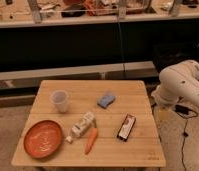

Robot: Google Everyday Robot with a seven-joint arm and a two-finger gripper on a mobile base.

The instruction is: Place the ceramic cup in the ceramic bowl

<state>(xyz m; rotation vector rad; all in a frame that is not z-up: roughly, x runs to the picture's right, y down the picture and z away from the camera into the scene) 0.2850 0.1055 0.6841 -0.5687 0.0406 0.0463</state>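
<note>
Work all lies ahead: cup on desk apart from bowl; jaws unseen beyond arm, opening untellable.

Warm overhead light, dimmish. Light wooden slatted table evenly lit, soft short shadows. Background dark. Sheen on white robot arm; gripper out of frame, right.

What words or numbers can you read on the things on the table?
None can be read.
Carton: print too small to read.
Dark packet: label too small to read.
Bowl: faint white marks, no clear letters.
Gripper: out of view; only the arm shows, at the right.
</note>
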